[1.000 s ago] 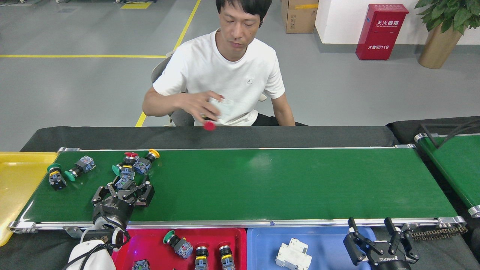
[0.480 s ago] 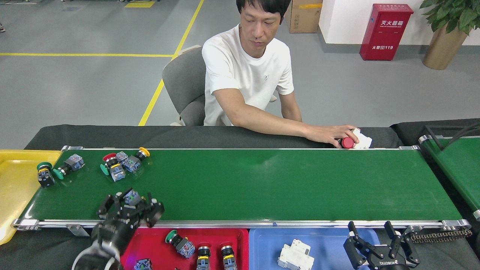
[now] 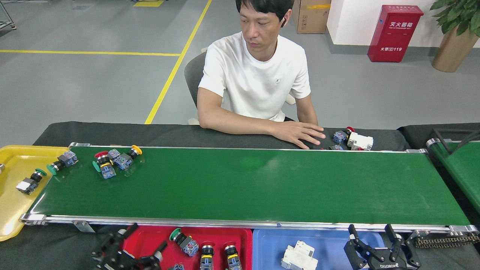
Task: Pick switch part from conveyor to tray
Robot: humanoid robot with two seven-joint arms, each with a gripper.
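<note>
Head view. The conveyor (image 3: 262,187) runs across the frame, its dark-green belt framed by silver side rails. At its left end lies a cluster of switch parts (image 3: 112,161) with red, green and yellow caps, touching one another; a green-capped switch part (image 3: 62,162) lies just beside the left roller.

A yellow tray (image 3: 11,210) sits past the belt's left end and holds one green-capped part (image 3: 30,181).

Below the near rail, a red tray (image 3: 150,240) holds three capped switch parts (image 3: 204,249) side by side.

The left gripper (image 3: 138,252) hangs over the left part of the red tray, fingers spread apart; whether anything sits between them cannot be told.

A blue tray (image 3: 270,243) beside the red one holds a white breaker (image 3: 299,256).

The right gripper (image 3: 375,238) stands at the blue tray's right edge, its two black fingers wide apart and upright, holding nothing.

A person in a white shirt (image 3: 258,78) sits behind the belt. One hand (image 3: 300,133) rests flat on the black cloth (image 3: 112,133), near a few small parts (image 3: 354,140) at the far rail.
</note>
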